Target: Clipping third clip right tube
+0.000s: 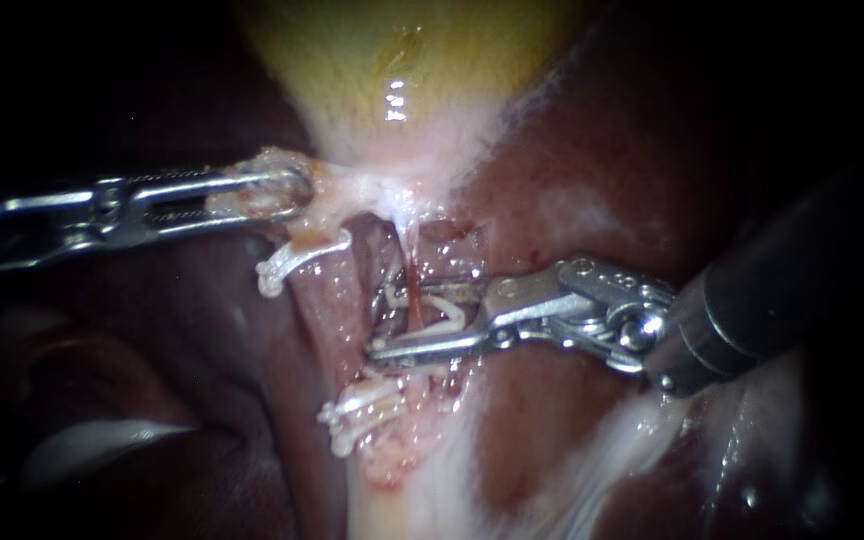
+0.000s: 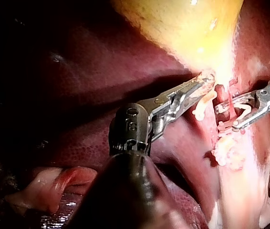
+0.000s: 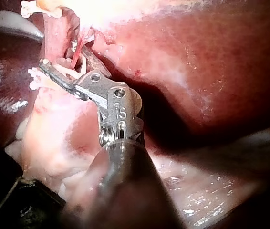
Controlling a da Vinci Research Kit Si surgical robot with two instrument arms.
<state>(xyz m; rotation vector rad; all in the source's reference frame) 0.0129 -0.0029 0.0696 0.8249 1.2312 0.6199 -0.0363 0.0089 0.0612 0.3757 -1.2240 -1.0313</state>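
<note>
Right instrument [image 1: 380, 322] reaches in level, jaws holding a clip [image 1: 447, 315] astride the tube [image 1: 413, 265]; left instrument's [image 1: 295, 190] jaws clamp tissue [image 1: 330, 186].

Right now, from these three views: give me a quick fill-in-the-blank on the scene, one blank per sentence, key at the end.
1. The left instrument has its jaws shut on pale tissue just under the yellow ____.
2. The right instrument holds the new clip in its jaws, astride a thin ____ tube.
3. Apart from it, ____ white clips show in the endoscope view: an upper clip and a lower clip.

Missing words: gallbladder; red; two.
</note>
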